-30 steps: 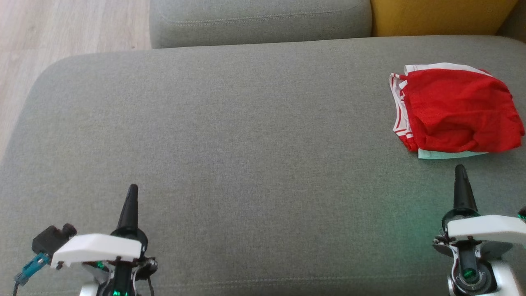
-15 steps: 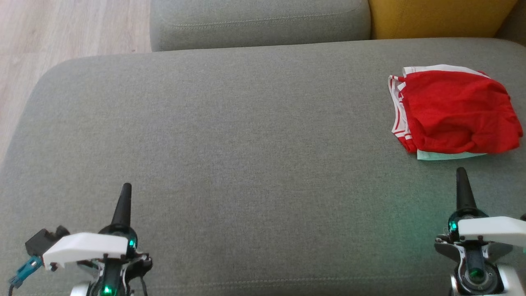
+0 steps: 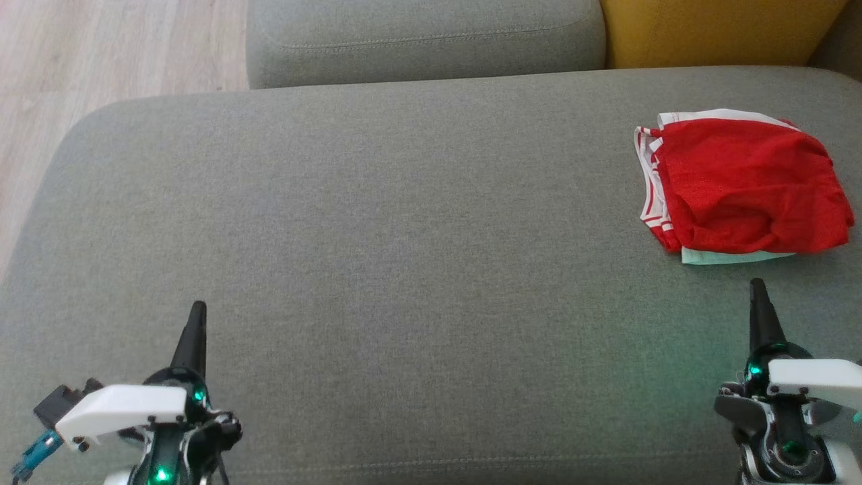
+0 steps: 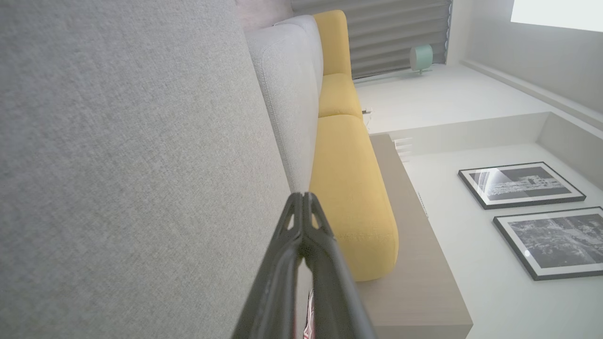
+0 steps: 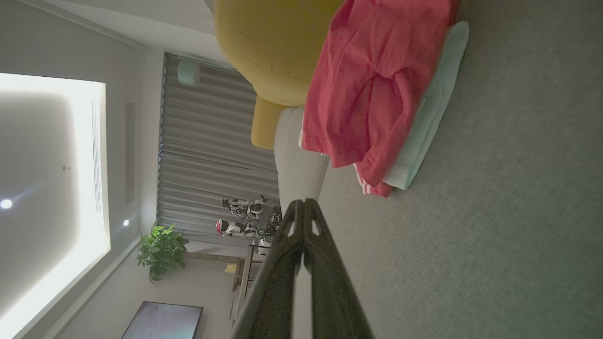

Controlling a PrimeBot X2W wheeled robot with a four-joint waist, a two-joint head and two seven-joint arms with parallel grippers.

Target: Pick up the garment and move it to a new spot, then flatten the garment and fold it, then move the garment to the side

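The head view looks steeply down from above on the grey sofa seat (image 3: 404,236), with the back cushion (image 3: 424,34) at the top. Both wrist views sit low and close over that seat, rolled sideways, facing along it toward the yellow cushion (image 4: 348,188). The head and right wrist views share the red garment (image 5: 367,84).

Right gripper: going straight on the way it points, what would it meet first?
The right gripper would probably meet the pale mint cloth edge under the folded red white-striped garment; height unclear.
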